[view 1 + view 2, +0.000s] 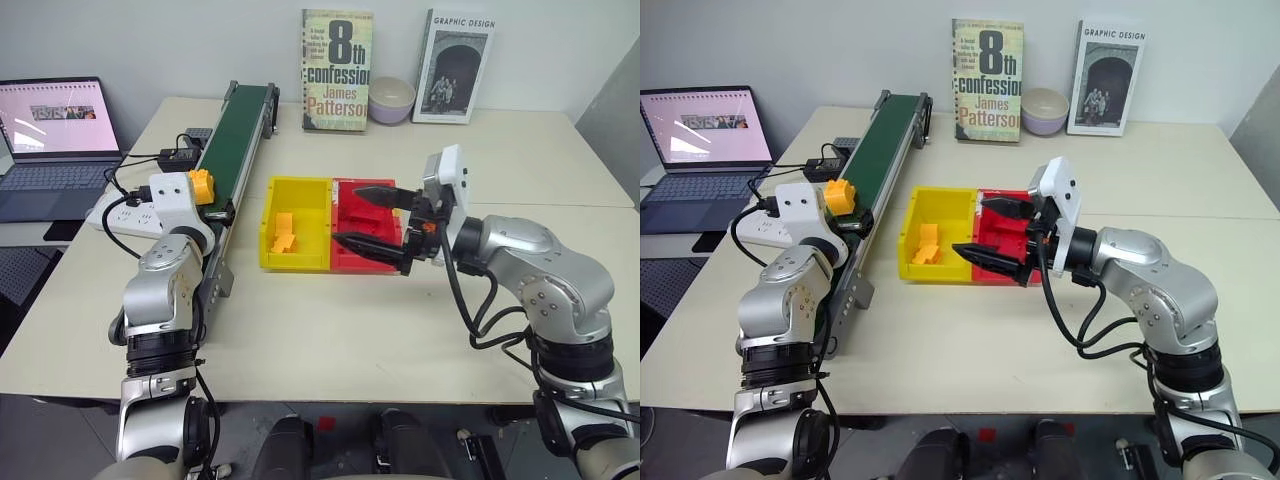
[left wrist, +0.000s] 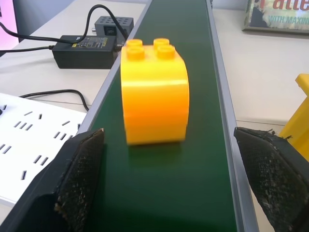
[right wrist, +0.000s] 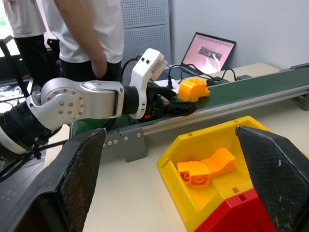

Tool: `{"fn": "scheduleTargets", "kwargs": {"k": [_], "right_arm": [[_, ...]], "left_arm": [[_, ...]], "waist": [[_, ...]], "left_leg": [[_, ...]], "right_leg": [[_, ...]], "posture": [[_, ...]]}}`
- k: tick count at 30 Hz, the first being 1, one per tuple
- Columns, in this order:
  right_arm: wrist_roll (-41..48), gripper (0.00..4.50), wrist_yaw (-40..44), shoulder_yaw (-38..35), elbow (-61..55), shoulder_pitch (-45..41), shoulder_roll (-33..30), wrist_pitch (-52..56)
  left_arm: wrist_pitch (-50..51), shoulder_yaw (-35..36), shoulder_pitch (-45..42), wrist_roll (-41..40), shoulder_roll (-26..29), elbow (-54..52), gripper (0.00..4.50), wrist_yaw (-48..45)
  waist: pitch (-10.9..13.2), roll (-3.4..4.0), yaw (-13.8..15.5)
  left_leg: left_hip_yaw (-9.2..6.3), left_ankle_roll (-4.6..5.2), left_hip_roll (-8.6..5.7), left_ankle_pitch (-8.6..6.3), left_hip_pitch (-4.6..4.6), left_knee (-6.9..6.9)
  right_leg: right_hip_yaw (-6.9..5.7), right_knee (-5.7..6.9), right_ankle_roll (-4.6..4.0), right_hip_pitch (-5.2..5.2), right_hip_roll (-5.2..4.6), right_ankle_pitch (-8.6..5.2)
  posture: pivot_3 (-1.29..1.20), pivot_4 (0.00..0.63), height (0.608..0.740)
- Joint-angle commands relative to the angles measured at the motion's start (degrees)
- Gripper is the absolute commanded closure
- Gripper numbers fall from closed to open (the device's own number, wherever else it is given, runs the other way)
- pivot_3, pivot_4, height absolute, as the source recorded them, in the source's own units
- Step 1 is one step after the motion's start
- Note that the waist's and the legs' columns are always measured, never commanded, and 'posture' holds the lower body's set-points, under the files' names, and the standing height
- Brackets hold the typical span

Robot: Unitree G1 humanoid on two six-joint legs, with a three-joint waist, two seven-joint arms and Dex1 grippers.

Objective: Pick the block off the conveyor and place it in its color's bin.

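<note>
Block (image 2: 154, 92): orange-yellow, studded, rounded side

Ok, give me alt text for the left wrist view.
An orange-yellow block stands on the dark green conveyor, just ahead of the open left gripper. A black power adapter and a white power strip lie beside the belt.

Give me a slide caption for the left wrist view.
Open left hand lines up on the orange-yellow block riding the green conveyor.

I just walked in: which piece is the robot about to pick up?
Find the long dark green conveyor belt left of the bins. Near its close end sits a small orange-yellow plastic brick, alone on the belt, unlike the orange-yellow pieces lying inside the yellow bin.
</note>
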Motion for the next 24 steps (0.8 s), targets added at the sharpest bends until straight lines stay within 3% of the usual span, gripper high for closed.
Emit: {"fn": "scheduleTargets", "kwargs": {"k": [1, 3, 6, 19, 24], "right_arm": [[1.2, 0.00, -0.9, -1.5, -2.6, -0.3, -0.6, 0.2], [1.3, 0.00, -1.1, -1.4, -2.5, -0.4, -0.8, 0.2], [1.5, 0.00, -1.0, -1.5, -2.2, -0.8, -1.3, 0.3], [0.8, 0.00, 0.9, -1.1, 0.7, -2.4, -2.2, -1.3], [0.2, 0.00, 1.6, -0.8, 1.8, -2.9, -2.2, -2.3]], "left_arm": [[-1.4, -0.2, -1.4, 0.0, 0.0, 0.1, 0.04, -0.5], [-0.9, 0.0, -1.3, 0.1, 0.1, -0.2, 0.04, -0.3], [0.6, 2.6, -0.4, -0.9, -0.9, -2.7, 0.45, 2.3], [12.4, 5.8, 5.6, -3.4, -4.4, -19.2, 2.95, 8.2], [14.5, 6.4, 5.3, -3.7, -3.6, -20.4, 2.94, 8.3]], "waist": [[0.0, 0.00, 0.0], [0.0, 0.00, 0.0], [0.0, 0.00, 0.0], [0.0, 0.00, 0.0], [0.0, 0.00, 0.0]], "left_leg": [[0.00, 0.00, 0.00, 0.00, 0.00, 0.00], [0.01, 0.00, 0.00, 0.00, 0.01, 0.01], [0.03, 0.00, -0.01, 0.00, 0.01, 0.02], [0.01, 0.00, 0.00, 0.00, 0.00, 0.02], [0.02, 0.00, -0.01, 0.00, 0.00, 0.02]], "right_leg": [[0.00, 0.00, 0.00, 0.00, 0.00, 0.00], [0.00, 0.00, 0.00, 0.01, 0.01, 0.00], [0.02, 0.00, 0.00, 0.01, 0.02, 0.00], [0.01, -0.01, 0.00, 0.02, 0.02, 0.00], [0.01, -0.02, 0.00, 0.02, 0.07, 0.00]], "posture": [[0.00, 0.150, 0.740], [0.00, 0.150, 0.740], [0.00, 0.150, 0.740], [0.00, 0.150, 0.740], [0.00, 0.150, 0.740]]}}
